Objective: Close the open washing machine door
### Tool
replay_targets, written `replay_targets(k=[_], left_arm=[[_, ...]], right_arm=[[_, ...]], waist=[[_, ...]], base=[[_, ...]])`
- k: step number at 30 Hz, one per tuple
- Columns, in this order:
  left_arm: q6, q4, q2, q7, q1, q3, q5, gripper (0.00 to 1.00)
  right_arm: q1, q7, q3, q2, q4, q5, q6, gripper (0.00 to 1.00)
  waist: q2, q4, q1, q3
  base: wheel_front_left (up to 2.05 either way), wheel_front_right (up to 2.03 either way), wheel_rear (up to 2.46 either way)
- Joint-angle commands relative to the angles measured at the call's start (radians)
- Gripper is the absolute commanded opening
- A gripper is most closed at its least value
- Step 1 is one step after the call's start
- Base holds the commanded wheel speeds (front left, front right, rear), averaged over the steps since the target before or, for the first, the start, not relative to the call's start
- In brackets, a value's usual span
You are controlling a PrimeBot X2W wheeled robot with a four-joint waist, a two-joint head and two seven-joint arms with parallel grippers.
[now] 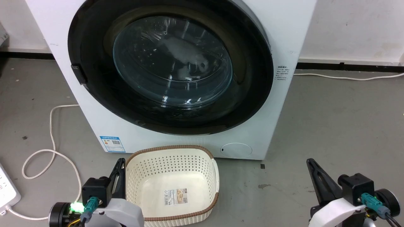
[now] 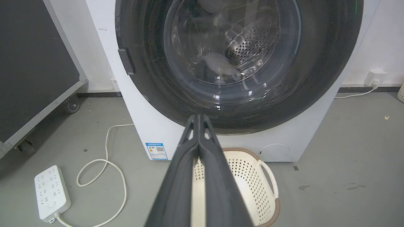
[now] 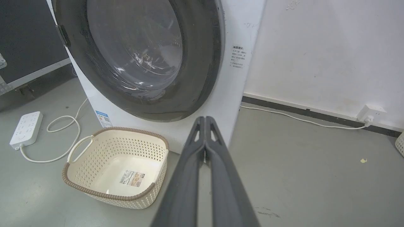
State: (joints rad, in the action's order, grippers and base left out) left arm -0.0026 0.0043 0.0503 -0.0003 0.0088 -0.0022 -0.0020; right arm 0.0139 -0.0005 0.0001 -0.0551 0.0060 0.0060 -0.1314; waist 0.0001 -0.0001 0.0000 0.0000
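Glossy black-rimmed glass washing machine door [image 1: 252,78] shut flush, perforated cream basket [image 1: 172,147] before it, my left gripper [image 2: 199,117] and right gripper [image 3: 205,118] clenched empty.

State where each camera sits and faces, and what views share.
Head view: head-mounted, looks down at white front-loading washing machine, black-rimmed round glass door; left gripper, right gripper below.
Left wrist view: low, squarely facing the door, along shut fingers.
Right wrist view: low, obliquely from the right; fingers shut.
All share the cream perforated basket.
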Motion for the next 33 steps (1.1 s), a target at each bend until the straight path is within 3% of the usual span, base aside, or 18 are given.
replay_targets(k=[1,33], left_arm=[[0.003,-0.004,0.0,0.0,-0.009,0.002,0.002,0.0],[0.003,-0.004,0.0,0.0,-0.009,0.002,0.002,0.0]], right_arm=[[-0.014,0.0,0.0,0.005,-0.006,-0.006,0.001,0.0],[-0.014,0.0,0.0,0.005,-0.006,-0.006,0.001,0.0]], waist=[[-0.0001,0.0,0.0,0.0],[-0.0001,0.0,0.0,0.0]], base=[[0.0,0.0,0.0],[0.0,0.0,0.0]])
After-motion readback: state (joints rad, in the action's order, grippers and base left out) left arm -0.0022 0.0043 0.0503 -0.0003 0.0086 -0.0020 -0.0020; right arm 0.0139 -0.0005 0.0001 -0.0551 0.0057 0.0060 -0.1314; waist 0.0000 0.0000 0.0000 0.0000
